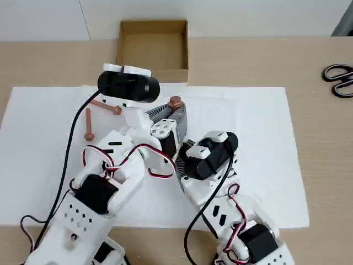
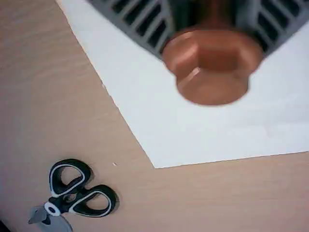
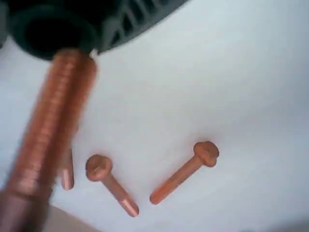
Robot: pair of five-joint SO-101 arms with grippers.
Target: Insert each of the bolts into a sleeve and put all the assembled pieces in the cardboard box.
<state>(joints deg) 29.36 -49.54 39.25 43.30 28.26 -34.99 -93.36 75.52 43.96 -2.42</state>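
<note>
A copper bolt hangs above the white paper, with my left gripper (image 1: 165, 124) shut on it. Its tip is only at the mouth of the dark sleeve. Its hex head (image 1: 175, 102) sticks out on the side toward the cardboard box (image 1: 168, 74) and looms large in the left wrist view (image 2: 212, 67), under the gripper's fins (image 2: 130, 17). In the right wrist view the threaded shank (image 3: 53, 121) points at the sleeve's dark bore (image 3: 46, 31). My right gripper (image 1: 186, 146) holds the sleeve. Loose bolts (image 1: 88, 124) (image 1: 107, 106) lie on the paper to the left.
The white paper sheet (image 1: 248, 138) covers most of the table. Black-handled scissors (image 1: 339, 80) (image 2: 75, 195) lie on bare wood at the far right. The right wrist view has two loose bolts (image 3: 186, 171) (image 3: 110, 183) and part of a third.
</note>
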